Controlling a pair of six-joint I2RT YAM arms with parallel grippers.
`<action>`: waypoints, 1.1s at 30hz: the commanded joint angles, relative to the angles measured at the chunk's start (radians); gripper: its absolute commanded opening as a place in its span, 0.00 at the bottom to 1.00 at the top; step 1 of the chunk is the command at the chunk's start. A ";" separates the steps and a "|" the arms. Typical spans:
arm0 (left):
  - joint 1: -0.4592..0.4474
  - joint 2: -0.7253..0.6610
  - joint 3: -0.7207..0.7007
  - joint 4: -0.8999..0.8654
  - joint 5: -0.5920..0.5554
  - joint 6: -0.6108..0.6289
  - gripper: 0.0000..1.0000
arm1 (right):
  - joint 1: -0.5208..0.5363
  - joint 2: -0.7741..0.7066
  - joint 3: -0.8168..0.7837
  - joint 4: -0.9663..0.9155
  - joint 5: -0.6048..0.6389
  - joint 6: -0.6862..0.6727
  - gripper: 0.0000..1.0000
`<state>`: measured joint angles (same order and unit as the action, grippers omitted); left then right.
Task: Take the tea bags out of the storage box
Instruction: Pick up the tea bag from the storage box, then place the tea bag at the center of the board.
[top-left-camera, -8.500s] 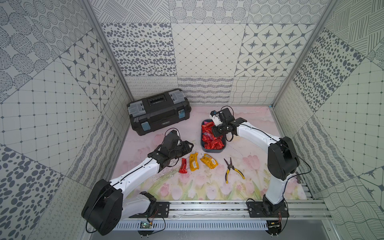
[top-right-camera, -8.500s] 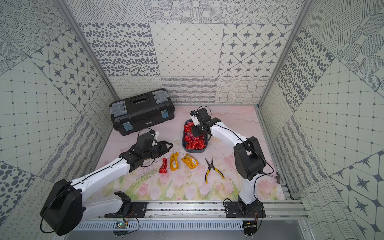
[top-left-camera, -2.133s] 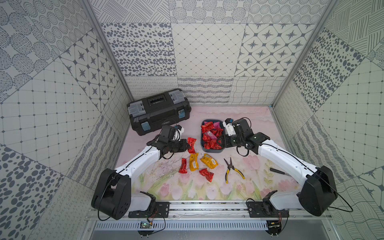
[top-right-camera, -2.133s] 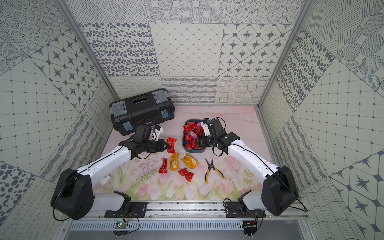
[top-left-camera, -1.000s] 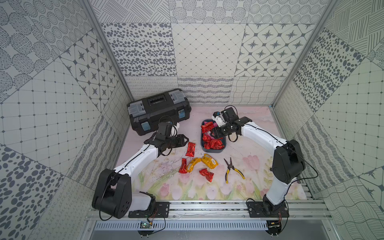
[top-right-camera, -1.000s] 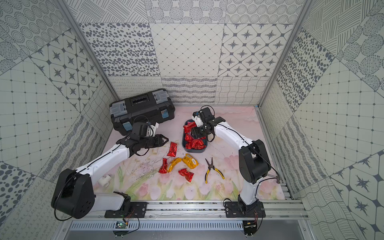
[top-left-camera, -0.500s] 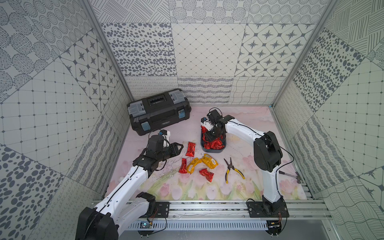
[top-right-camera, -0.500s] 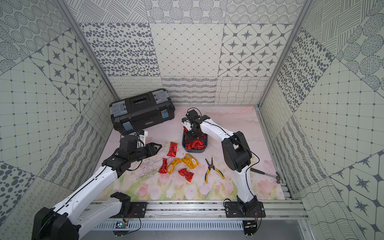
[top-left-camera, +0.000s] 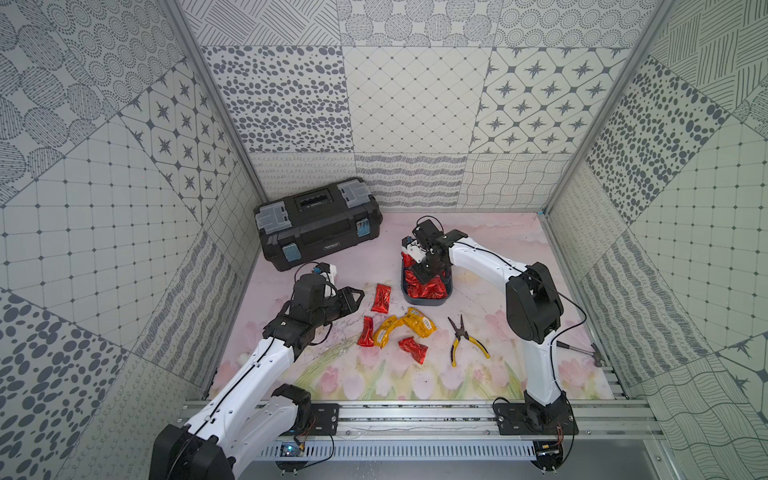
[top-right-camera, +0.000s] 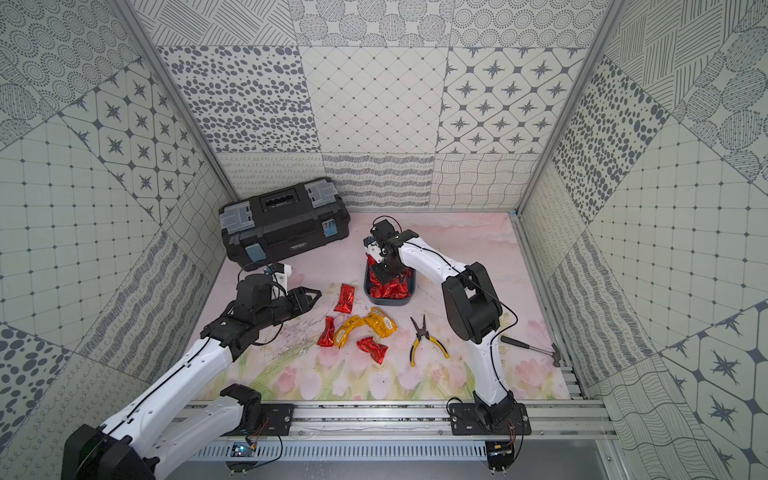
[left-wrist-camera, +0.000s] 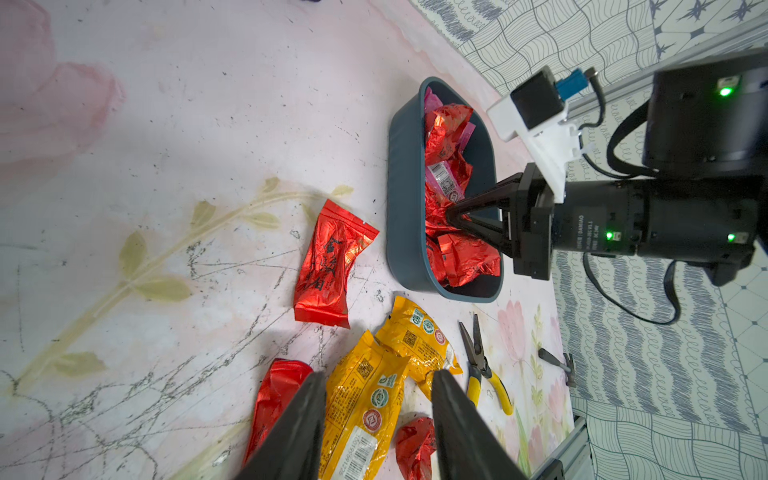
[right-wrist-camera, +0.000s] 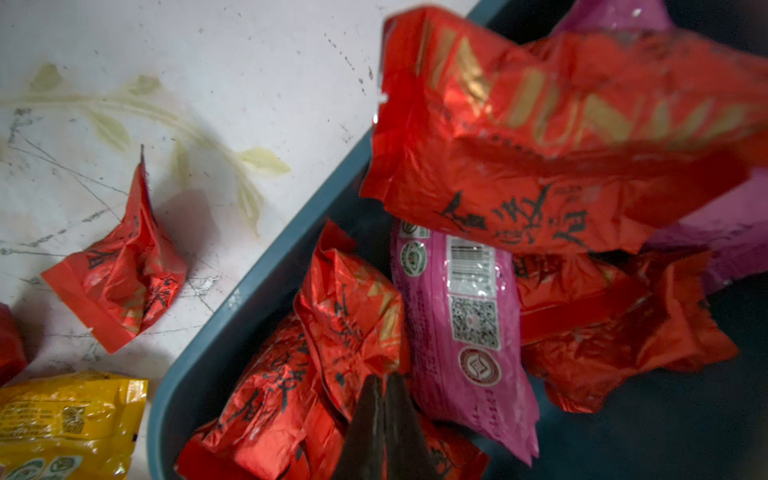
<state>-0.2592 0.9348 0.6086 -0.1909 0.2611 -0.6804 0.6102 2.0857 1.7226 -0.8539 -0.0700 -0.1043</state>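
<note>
- Reading labels first: the red tea bags (right-wrist-camera: 353, 316) in the storage box (left-wrist-camera: 405, 187) carry black brush-style Chinese characters. The gold block letters on the big red bag (right-wrist-camera: 540, 166) are too blurred to read.
- The pink bag (right-wrist-camera: 465, 324) shows you a barcode, a QR code, a round green emblem and a round red seal.
- The two yellow bags (left-wrist-camera: 365, 399) have QR codes, green round emblems, a red seal and a barcode.
- The right arm (left-wrist-camera: 582, 232) reads "DAMIAO" on its wrist housing.
- Your right jaws are pressed together, tips down inside the box. They meet on a crumpled red bag just beside the pink one. You cannot tell whether any foil is pinched between them.
- Your left jaws stand apart with nothing between them, off the surface (left-wrist-camera: 208, 104). They are well apart from the box, and a yellow bag shows through their gap.
- Five bags lie loose on the surface: three red and the two yellow, all near the box. One red bag (left-wrist-camera: 332, 266) lies just beside its wall.
- Around you: yellow-handled pliers (top-left-camera: 465, 340) beside the loose bags, a hammer (top-left-camera: 577, 349) near the right wall, and a black toolbox (top-left-camera: 316, 224) at the back.
- The big red bag rises above the others at the box's far end.
</note>
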 joint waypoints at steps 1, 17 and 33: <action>0.011 -0.007 0.014 0.013 -0.009 -0.006 0.45 | 0.005 -0.052 0.020 0.005 -0.021 0.012 0.00; 0.011 -0.062 -0.026 0.000 -0.120 -0.101 0.45 | 0.030 -0.298 -0.132 0.144 -0.014 0.151 0.00; 0.011 -0.335 -0.142 -0.161 -0.393 -0.264 0.43 | 0.316 -0.127 -0.142 0.461 0.043 0.623 0.00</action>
<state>-0.2588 0.6609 0.4843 -0.2810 -0.0120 -0.8803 0.9100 1.8938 1.5478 -0.4725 -0.0776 0.3943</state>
